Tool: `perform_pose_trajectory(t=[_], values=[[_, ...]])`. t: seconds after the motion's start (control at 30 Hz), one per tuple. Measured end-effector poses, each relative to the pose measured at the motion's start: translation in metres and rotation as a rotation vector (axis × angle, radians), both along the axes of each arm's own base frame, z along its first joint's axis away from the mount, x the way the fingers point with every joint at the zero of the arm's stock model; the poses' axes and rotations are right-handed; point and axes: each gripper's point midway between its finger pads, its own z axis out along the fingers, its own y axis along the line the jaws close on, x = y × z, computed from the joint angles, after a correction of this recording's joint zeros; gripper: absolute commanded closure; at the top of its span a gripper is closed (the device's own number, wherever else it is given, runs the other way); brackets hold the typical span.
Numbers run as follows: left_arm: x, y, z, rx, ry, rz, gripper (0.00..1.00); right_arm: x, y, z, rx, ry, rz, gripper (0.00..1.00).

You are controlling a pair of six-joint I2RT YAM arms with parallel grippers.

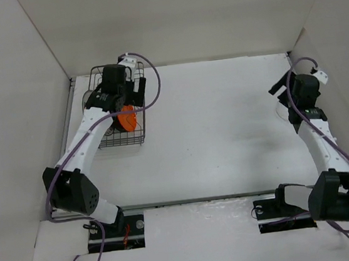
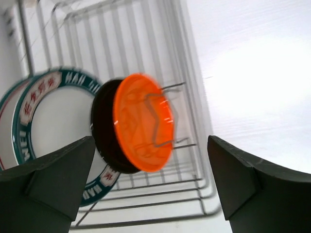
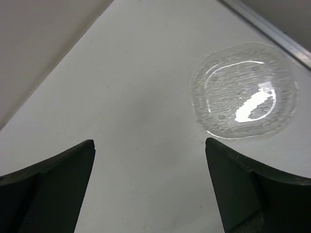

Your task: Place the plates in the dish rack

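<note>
The dark wire dish rack (image 1: 109, 142) stands at the far left of the table. In the left wrist view several plates stand on edge between the rack's (image 2: 146, 196) tines: the orange plate (image 2: 141, 121) in front, the glossy black plate (image 2: 101, 131) behind it, then the white plate with the green patterned rim (image 2: 46, 109). A sliver of another plate with a red line (image 2: 4, 141) shows at the left edge. My left gripper (image 2: 150, 145) is open and empty just above the orange plate (image 1: 128, 119). My right gripper (image 3: 149, 143) is open and empty over bare table at the far right.
A clear glass dish (image 3: 245, 92) lies flat on the table near the right wall, just beyond my right gripper (image 1: 281, 88). White walls close in the table on the left, back and right. The rack sits close to the left wall.
</note>
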Motion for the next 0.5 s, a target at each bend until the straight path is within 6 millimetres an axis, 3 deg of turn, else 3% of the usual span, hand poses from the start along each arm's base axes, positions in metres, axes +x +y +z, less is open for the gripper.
perform_pose_trajectory(t=[0.07, 0.17, 0.27, 0.37, 0.5], values=[[-0.006, -0.019, 0.03, -0.074, -0.035, -0.108, 0.0, -0.013, -0.022, -0.002, -0.002, 0.006, -0.085, 0.0], [-0.02, -0.045, 0.079, -0.164, -0.099, -0.269, 0.0, -0.021, -0.039, -0.011, 0.033, 0.031, -0.165, 0.0], [-0.034, -0.062, 0.113, -0.218, -0.153, -0.389, 0.0, -0.03, -0.056, -0.04, 0.105, 0.078, -0.255, 0.0], [-0.045, -0.071, 0.121, -0.239, -0.156, -0.461, 0.0, -0.048, -0.066, -0.079, 0.174, 0.16, -0.338, 0.01], [-0.053, -0.075, 0.11, -0.241, -0.105, -0.506, 0.0, -0.057, -0.068, -0.116, 0.231, 0.255, -0.388, 0.01]])
